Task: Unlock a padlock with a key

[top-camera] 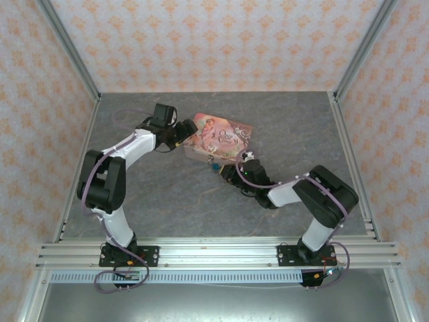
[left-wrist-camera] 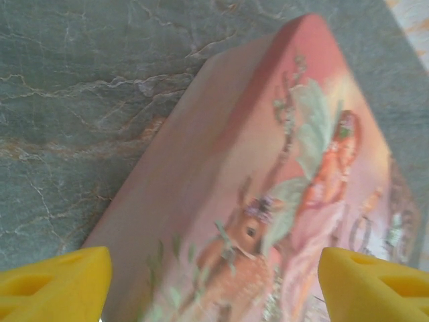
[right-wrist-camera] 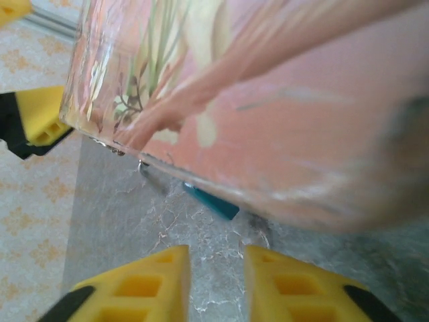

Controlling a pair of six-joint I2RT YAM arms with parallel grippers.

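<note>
Teal padlock point(right-wrist-camera: 211, 202) lies tucked against the near edge of the pink tin point(top-camera: 224, 134). My right gripper point(right-wrist-camera: 216, 260), fingers narrowly parted and empty, sits just before it. My left gripper point(left-wrist-camera: 214, 275) gapes wide around the tin's end. I judge that nudging the tin could bury the lock.

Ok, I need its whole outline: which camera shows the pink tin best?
Top external: nearly the whole pink tin shows on the table. Left wrist crops its printed lid; right wrist gives a blurred, cropped side.
</note>
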